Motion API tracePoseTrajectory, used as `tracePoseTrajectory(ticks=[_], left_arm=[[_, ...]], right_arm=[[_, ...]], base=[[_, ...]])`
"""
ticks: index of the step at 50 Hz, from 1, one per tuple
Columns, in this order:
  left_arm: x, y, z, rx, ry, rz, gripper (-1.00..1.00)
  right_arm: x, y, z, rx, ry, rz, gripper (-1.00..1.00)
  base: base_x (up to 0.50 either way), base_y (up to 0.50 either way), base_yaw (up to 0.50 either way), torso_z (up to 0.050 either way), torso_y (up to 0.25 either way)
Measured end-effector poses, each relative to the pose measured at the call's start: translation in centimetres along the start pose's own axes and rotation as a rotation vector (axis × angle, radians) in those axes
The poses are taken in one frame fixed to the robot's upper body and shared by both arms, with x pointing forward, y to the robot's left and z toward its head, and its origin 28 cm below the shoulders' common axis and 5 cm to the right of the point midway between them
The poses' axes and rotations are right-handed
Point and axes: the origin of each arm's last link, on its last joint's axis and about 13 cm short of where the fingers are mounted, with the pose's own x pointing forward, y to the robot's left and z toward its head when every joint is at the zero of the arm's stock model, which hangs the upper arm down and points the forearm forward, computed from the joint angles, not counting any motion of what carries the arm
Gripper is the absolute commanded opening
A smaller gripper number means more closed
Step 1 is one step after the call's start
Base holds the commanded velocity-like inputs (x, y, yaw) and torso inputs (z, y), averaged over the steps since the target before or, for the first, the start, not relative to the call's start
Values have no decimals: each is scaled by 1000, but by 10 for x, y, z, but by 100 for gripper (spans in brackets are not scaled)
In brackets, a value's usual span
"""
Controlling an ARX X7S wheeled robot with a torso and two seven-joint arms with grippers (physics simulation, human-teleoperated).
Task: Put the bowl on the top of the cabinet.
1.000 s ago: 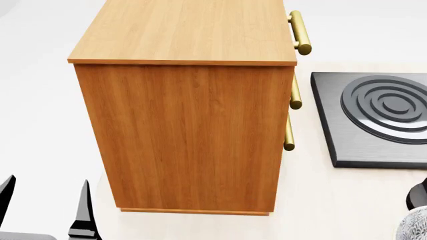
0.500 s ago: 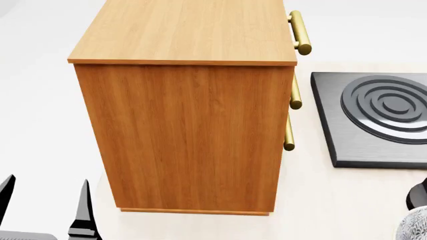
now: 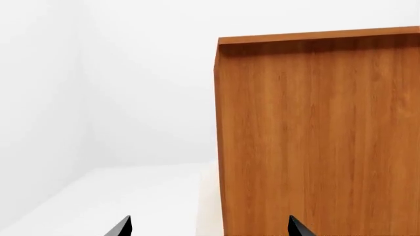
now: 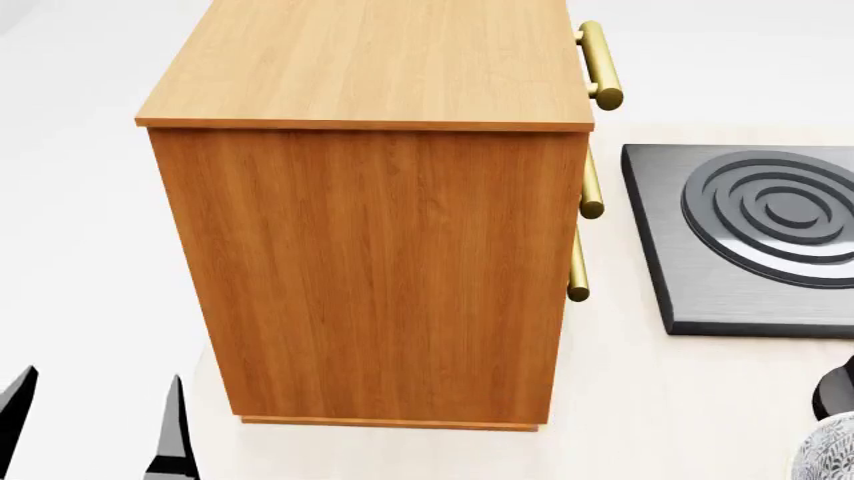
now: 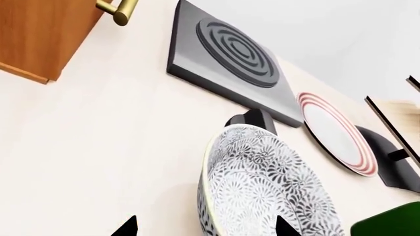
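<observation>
A pale tabletop (image 4: 667, 400) carries the cabinet (image 4: 374, 270) at left; the bowl (image 5: 269, 191) sits near-right, beside the hob (image 4: 761, 240). It looks rigid, glazed, breakable: pinch its rim. Right gripper (image 5: 203, 227) spread around it, probably not yet touching; left gripper (image 4: 94, 425) apart, empty.

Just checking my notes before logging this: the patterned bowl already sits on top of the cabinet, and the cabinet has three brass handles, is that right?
Not quite. The cabinet top is bare in the head view; the bowl is not on it but down by the right gripper, as the right wrist view shows. The three brass handles are correct.
</observation>
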Motion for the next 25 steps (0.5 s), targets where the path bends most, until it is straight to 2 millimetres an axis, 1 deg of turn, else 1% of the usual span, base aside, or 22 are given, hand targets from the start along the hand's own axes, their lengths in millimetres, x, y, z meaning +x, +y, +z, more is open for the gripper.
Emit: tracePoseTrajectory(ticks=[10,25], left_arm=[[0,0,-1,1,1,0,100],[2,0,10,1,2,0,100]], right_arm=[[5,-2,-3,4,10,-8,100],[10,-2,-6,10,20,-9,100]], base=[[0,0,0,0,0],[0,0,0,0,0]])
